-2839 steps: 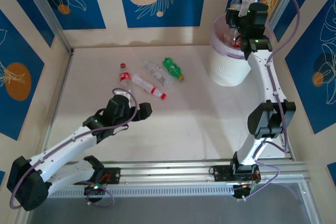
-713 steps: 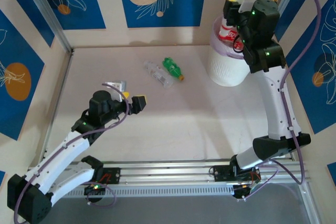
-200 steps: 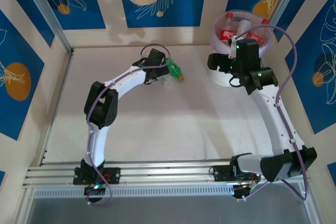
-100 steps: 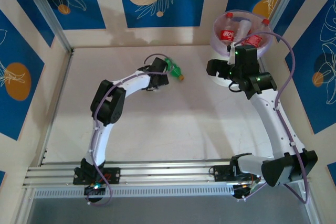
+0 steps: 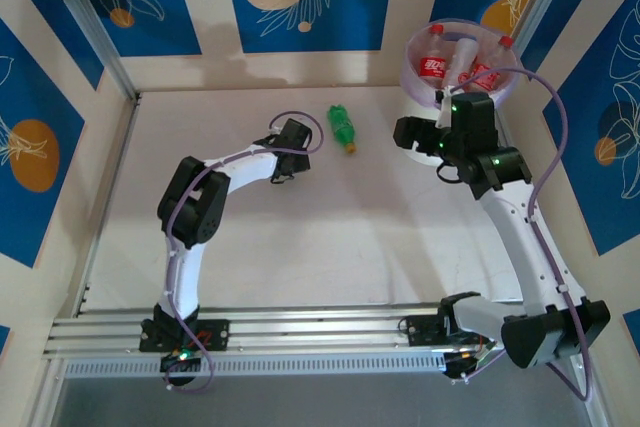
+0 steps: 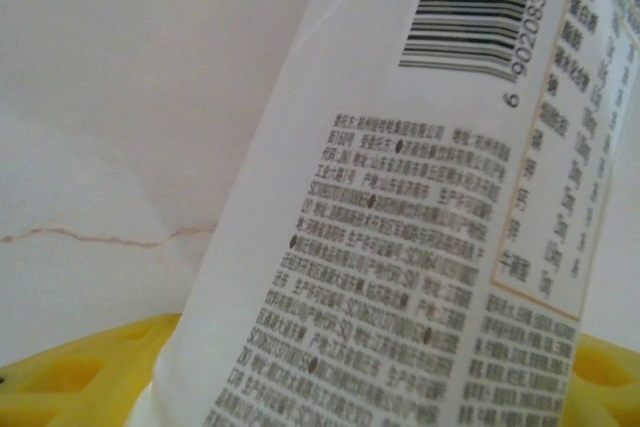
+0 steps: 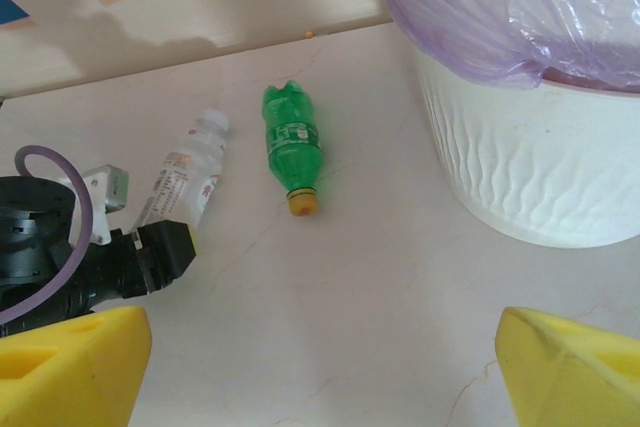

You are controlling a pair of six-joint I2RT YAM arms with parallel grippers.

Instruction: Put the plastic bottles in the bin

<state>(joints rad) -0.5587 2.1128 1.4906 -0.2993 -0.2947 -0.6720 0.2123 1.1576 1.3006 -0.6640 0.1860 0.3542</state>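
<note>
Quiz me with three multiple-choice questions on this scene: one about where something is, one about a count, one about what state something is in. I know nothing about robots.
1. Where is the small green plastic bottle relative to the tall white round plastic bin?
A. Inside it
B. Lying on the white table, apart from it
C. Balanced on its rim

2. How many bottles are outside the bin?
A. None
B. Two
C. Six

3. What state is the right gripper in?
A. Open and empty
B. Shut on the green bottle
C. Shut on the bin's rim

Answers:
1 B: bare table shows between bottle and bin.
2 B: the right wrist view shows the green one and a clear plastic bottle with a white label near it.
3 A: its yellow fingers stand wide apart with nothing between them.
</note>
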